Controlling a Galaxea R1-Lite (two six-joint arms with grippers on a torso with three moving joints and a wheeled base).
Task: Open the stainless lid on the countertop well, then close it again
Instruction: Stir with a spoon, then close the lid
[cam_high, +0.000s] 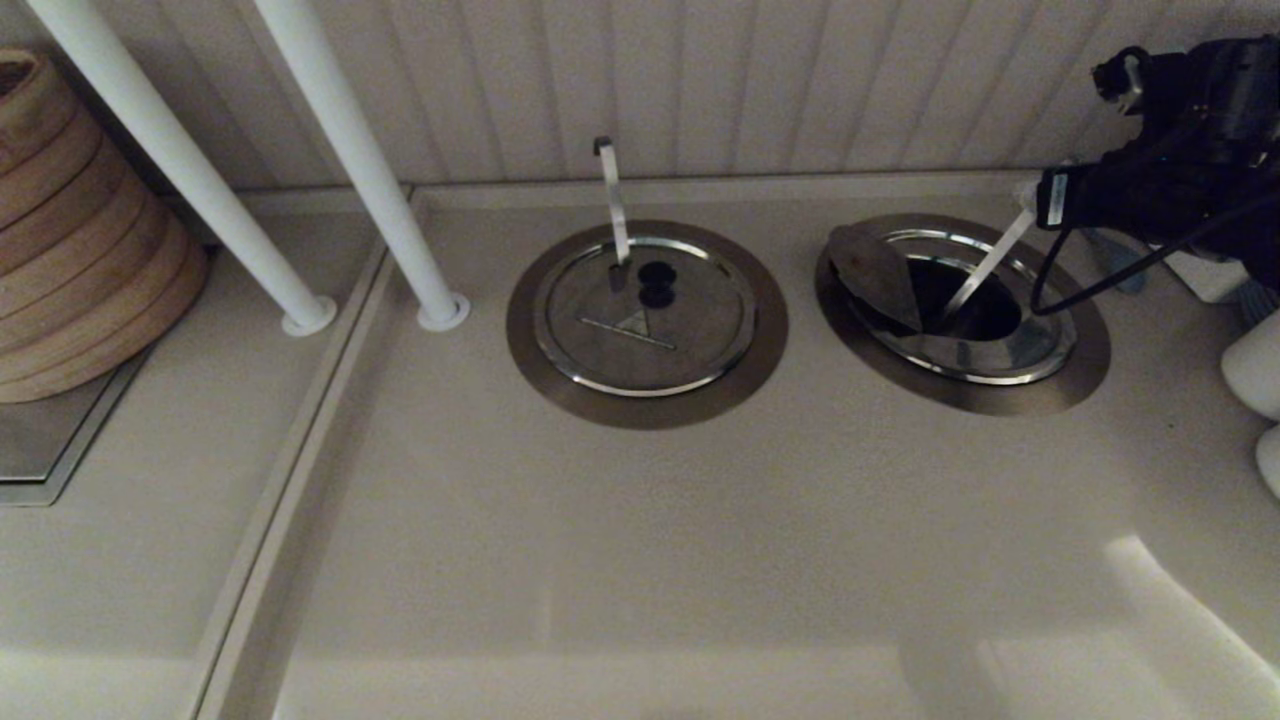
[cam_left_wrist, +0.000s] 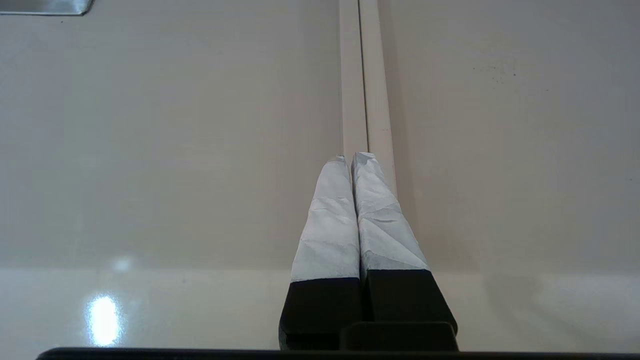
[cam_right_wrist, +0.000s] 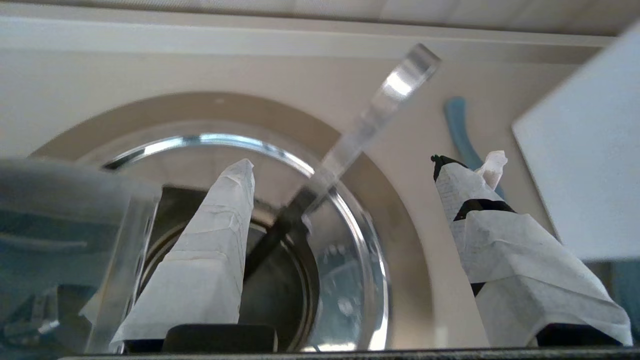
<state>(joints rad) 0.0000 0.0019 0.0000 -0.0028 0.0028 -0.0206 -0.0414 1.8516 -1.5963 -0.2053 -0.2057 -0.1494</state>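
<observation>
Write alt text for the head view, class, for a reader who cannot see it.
On a pale counter, the right well is open, its lid tipped up at the left rim, a slanted handle inside. The right gripper hovers open behind it; the left lid is shut.

L claw (cam_left_wrist: 351, 159) closed, empty | over pale countertop (cam_left_wrist: 175, 150) | tips at seam strip (cam_left_wrist: 363, 75)

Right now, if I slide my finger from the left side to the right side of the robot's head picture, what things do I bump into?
Stack of bamboo steamers → two white poles → closed lid with upright handle → countertop well with its stainless lid tipped open → right gripper, open.
</observation>
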